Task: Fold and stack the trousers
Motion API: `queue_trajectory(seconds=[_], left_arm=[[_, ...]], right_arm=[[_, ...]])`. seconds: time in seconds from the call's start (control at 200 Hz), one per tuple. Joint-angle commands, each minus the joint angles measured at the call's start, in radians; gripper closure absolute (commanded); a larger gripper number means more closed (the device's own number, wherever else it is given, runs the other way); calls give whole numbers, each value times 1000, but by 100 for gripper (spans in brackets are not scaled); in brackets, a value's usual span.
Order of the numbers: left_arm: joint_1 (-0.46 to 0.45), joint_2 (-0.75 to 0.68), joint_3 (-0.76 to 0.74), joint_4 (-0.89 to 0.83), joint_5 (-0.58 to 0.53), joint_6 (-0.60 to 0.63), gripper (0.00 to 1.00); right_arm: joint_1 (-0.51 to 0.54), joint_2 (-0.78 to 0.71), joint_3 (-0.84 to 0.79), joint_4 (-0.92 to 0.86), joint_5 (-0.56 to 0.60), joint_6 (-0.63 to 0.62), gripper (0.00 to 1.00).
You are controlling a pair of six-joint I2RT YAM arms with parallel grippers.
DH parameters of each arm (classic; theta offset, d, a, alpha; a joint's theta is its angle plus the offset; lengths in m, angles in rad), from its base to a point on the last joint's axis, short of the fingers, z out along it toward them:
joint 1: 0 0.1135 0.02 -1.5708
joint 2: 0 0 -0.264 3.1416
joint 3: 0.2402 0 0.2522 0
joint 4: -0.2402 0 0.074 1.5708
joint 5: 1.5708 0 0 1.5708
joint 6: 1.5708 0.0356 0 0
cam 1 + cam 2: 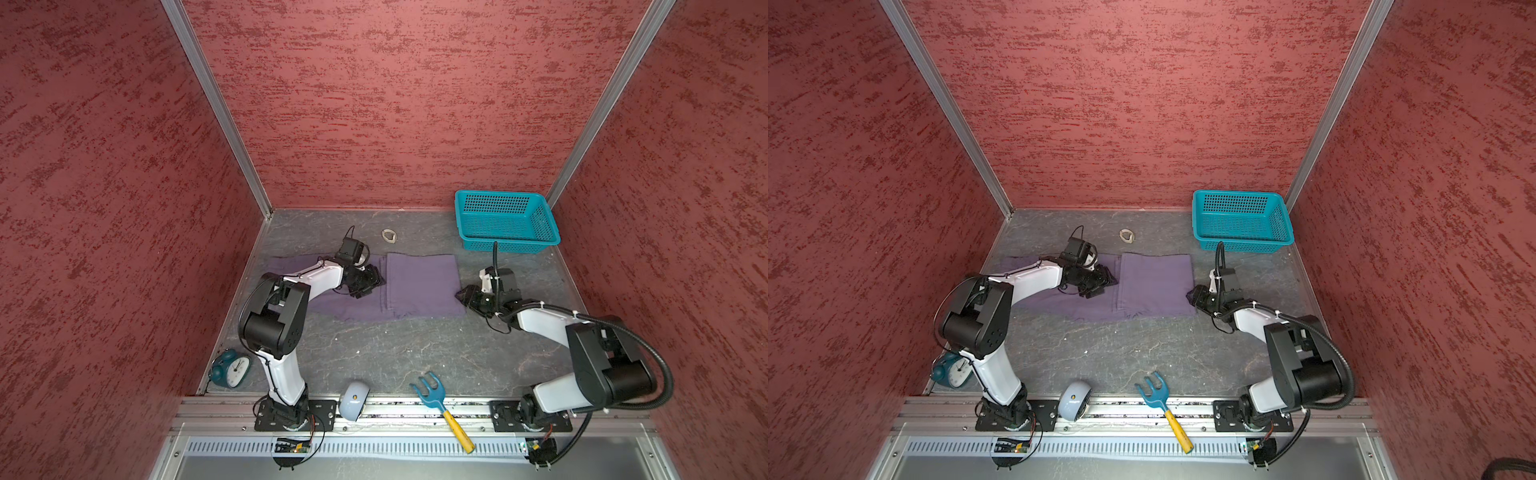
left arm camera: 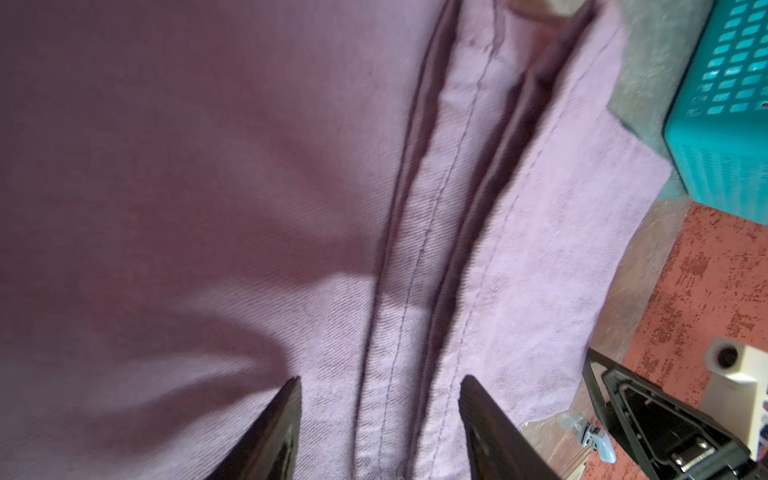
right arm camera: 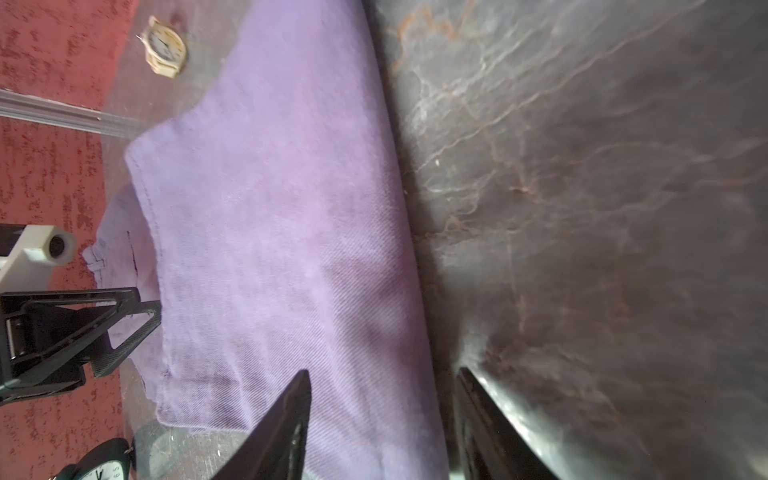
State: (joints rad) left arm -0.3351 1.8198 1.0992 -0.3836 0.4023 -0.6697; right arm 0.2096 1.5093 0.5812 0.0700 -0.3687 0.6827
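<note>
1. Left pincer (image 2: 380,384): wide, empty, low over the stitched hem edge of the trousers' (image 1: 419,286) upper layer. Fingertips on either side of the hem, nothing clamped.
2. Right pincer (image 3: 384,376): also wide, empty. Straddles the folded edge at the opposite end, one finger over cloth, the other over bare tabletop (image 1: 395,353).
3. Trousers flat mid-tabletop in both top views. Half nearer the right arm doubled over into a neat square; single layer runs on under the left arm toward the left wall.
4. Basket (image 1: 505,243) near the far right corner, close to the doubled end, not touching. Wristwatch (image 1: 389,236) just beyond the far edge of the cloth, clear of it.
5. Step, as judged: between folds. One fold laid, second not yet made, stacking not started.
6. Next move likely needs:
   - a pinch through both layers at one end, ideally both corners
   - a lift and carry-over with edges kept square
   - low tension, since soft cloth may drag and skew the lower layer
7. Stacking spot not evident from here.
</note>
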Motion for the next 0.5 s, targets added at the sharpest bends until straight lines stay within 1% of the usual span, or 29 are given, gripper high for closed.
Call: queue_trajectory(seconds=[0.0, 0.085, 0.125, 0.155, 0.205, 0.22, 0.245, 0.391, 0.496], left_arm=[[-4, 19, -8, 30, 16, -13, 39], [-3, 22, -6, 36, 21, -13, 38], [-3, 22, -3, 34, 24, -9, 38], [-3, 22, -1, 31, 23, -4, 38], [-3, 18, 0, 28, 23, 2, 38], [-4, 17, -2, 29, 22, 4, 38], [-4, 11, -2, 29, 21, 4, 38], [-8, -12, -20, 29, 8, 12, 38], [-32, -17, -6, -8, -33, 40, 37]], right_arm=[[-1, 48, 22, 64, -23, 15, 46], [0, 71, 4, 99, -26, 38, 50], [0, 74, -9, 121, -31, 47, 56], [0, 74, -15, 128, -28, 51, 63], [0, 69, -17, 103, -2, 47, 88], [-1, 65, -15, 88, 10, 43, 94], [-2, 57, -12, 58, 37, 36, 100], [-20, -44, 10, -107, 181, -49, 100], [-33, -134, 36, -206, 293, -101, 100]])
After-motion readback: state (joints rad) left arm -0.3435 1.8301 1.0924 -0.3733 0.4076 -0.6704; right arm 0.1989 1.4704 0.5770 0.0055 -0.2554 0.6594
